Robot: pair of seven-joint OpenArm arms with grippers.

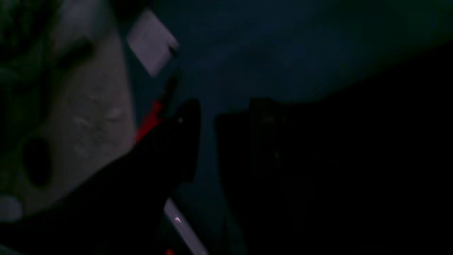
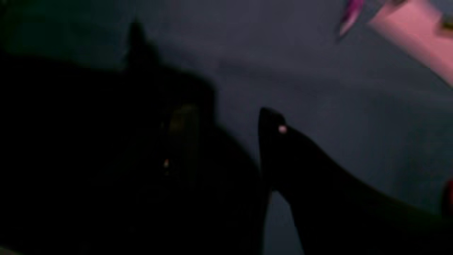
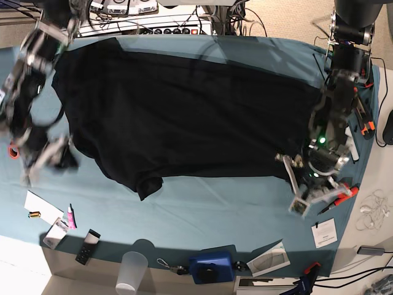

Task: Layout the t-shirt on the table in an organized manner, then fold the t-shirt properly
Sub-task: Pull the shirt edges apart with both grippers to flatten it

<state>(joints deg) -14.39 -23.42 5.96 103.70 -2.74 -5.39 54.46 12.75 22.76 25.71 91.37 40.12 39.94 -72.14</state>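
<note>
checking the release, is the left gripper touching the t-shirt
Apart. The base view shows the left gripper part open above the t-shirt's near right corner.

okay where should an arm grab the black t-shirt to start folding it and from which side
Probably the t-shirt sleeve flap hanging off its near edge, approached from the table's near side. That flap juts out past the straight edge with bare teal cloth around it, so the jaws could likely pinch it without bunching the body.
</note>
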